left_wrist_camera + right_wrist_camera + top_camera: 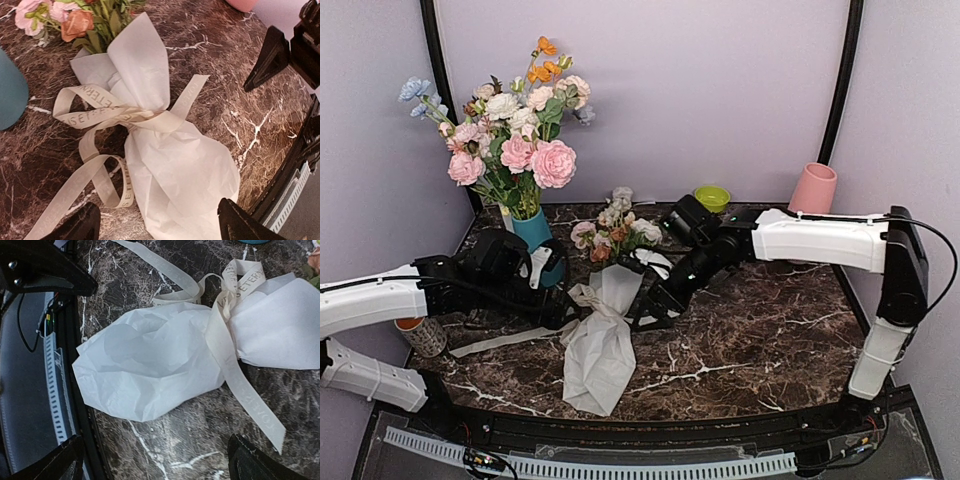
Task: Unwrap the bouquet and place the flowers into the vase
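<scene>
Nearest the arm bases: the bouquet (600, 360), a small bunch wrapped in cream translucent paper, lies flat on the dark brown marble-patterned table (770, 340). Its crumpled, closed lower end points at the near edge.
Paper: thin and creased, puffed out below the tie and flaring into a stiff fold above it.
Tie: a cream ribbon (112, 116) with printed lettering is knotted around the paper's narrow waist. One loop and long tails lie loose on the table to the left.
Left of the waist: the black two-finger left gripper (159, 205) is raised above the table, jaws spread wide, holding nothing.
Right of the waist: the black two-finger right gripper (155, 439) has its jaws even wider and also grips nothing.
Far end of the wrap: the flowers (615, 232), white, cream, pink and peach blooms with green leaves, stick out of the paper.
Behind, left: a teal-blue vase (533, 232) carrying a large pink, white, orange and blue arrangement (515, 130) stands just beside the blooms.
Far edge: a small lime-green bowl (712, 196) is here. In the far right corner stands the tall, plain salmon-pink vase (813, 188), upright and well apart from the bouquet.
</scene>
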Available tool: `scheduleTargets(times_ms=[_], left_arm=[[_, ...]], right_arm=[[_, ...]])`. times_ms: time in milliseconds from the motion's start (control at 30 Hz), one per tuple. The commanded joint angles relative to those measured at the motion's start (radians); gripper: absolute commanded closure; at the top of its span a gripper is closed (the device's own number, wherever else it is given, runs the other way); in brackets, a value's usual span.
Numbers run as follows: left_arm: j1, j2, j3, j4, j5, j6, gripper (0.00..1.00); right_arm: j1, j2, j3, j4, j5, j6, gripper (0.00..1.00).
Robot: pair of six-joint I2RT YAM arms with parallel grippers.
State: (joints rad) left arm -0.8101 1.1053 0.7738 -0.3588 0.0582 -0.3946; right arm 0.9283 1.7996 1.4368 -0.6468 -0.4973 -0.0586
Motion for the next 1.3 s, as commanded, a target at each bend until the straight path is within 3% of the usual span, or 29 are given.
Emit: scheduleTargets(times_ms=[0, 100, 233, 533, 700, 1000, 1267], left_arm=[[-0.037, 0.071, 0.085, 0.011, 0.091, 0.056, 0.21], [-0.073, 0.130, 0.128, -0.005, 0.123, 0.088, 0.25], [-0.106, 0.189, 0.141, 0.027, 0.137, 0.092, 0.32], [-0.116, 0.285, 0.138, 0.048, 0.095, 0.143, 0.38], [-0.115, 0.356, 0.148, -0.022, 0.032, 0.162, 0.54], [-0.115, 0.336, 0.109, -0.015, -0.004, 0.133, 0.64], [-0.115, 0.308, 0.083, -0.023, -0.003, 0.118, 0.67]], right_arm=[[-0.024, -0.113, -0.101, 0.076, 0.123, -0.214, 0.00], [-0.033, -0.148, -0.165, 0.198, 0.195, -0.287, 0.00], [-0.046, -0.115, -0.212, 0.321, 0.162, -0.356, 0.00], [-0.053, 0.060, -0.170, 0.355, 0.070, -0.406, 0.04], [-0.055, 0.129, -0.154, 0.393, 0.076, -0.388, 0.07], [-0.055, 0.218, -0.143, 0.494, 0.128, -0.325, 0.24], [-0.051, 0.242, -0.183, 0.584, 0.124, -0.276, 0.40]])
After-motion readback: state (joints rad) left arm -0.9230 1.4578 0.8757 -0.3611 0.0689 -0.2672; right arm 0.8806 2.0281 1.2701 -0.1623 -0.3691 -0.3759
